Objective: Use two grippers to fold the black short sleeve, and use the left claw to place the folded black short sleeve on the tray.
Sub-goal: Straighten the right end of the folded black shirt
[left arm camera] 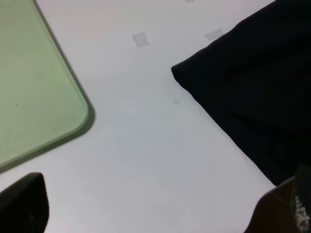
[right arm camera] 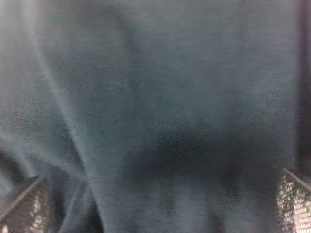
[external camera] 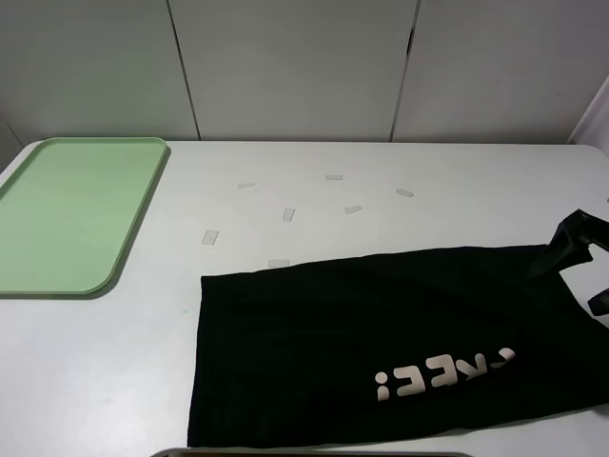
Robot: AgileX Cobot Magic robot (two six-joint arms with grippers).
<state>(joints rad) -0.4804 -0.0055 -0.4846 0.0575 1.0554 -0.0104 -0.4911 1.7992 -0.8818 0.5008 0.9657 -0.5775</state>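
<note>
The left gripper (left arm camera: 155,208) is seen with its fingers (left arm camera: 22,204) spread wide and nothing held, above bare tabletop (external camera: 457,190) between the green tray (external camera: 57,219) and the near corner of the black shirt (external camera: 381,343). The right gripper (right arm camera: 155,204) is likewise recorded as wide, its mesh pads (right arm camera: 19,211) set far apart, with dark cloth filling the space between them. The shirt is laid flat on the tabletop, right of the tray and well apart from it, white lettering (external camera: 442,371) uppermost. Small tape marks (external camera: 287,214) are noted just beyond it.
</note>
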